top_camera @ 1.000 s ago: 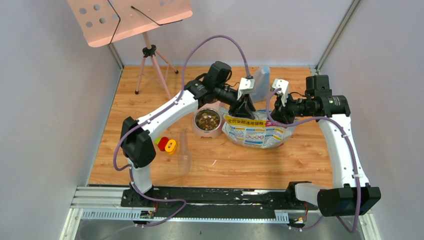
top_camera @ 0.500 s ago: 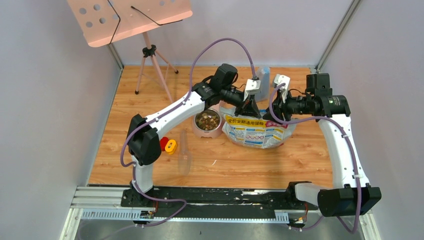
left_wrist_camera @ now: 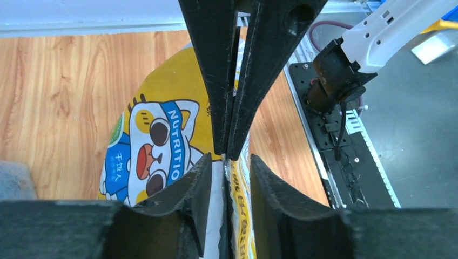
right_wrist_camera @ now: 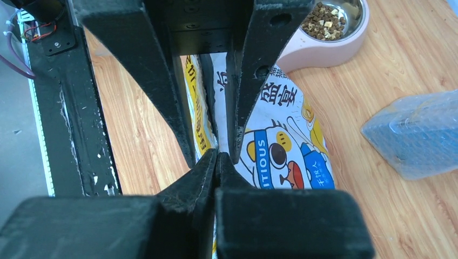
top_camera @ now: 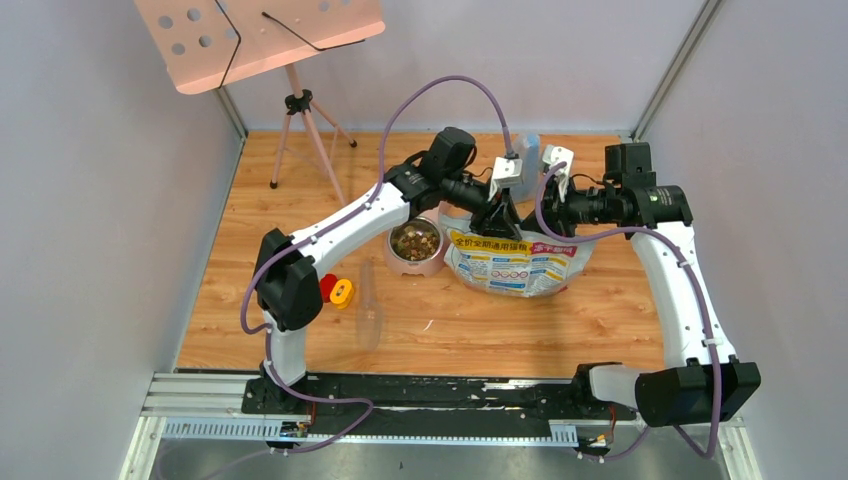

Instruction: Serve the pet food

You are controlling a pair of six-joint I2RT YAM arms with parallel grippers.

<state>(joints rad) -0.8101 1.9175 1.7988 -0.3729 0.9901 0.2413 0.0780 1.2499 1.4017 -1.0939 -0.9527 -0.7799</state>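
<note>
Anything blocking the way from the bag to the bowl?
Nothing visible. The bowl, already holding kibble, sits right beside the bag; only the left arm passes close above the bowl's far rim.

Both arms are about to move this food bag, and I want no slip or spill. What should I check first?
1. The right gripper is shut on the top edge of the bag: ok.
2. The left gripper is clamped on that edge: not ok. Its jaws stand apart with the edge between them.
3. The bowl is upright beside the bag: ok.
4. The pet food is in the bowl: ok.
5. The bag's mouth is sealed: cannot tell.
</note>
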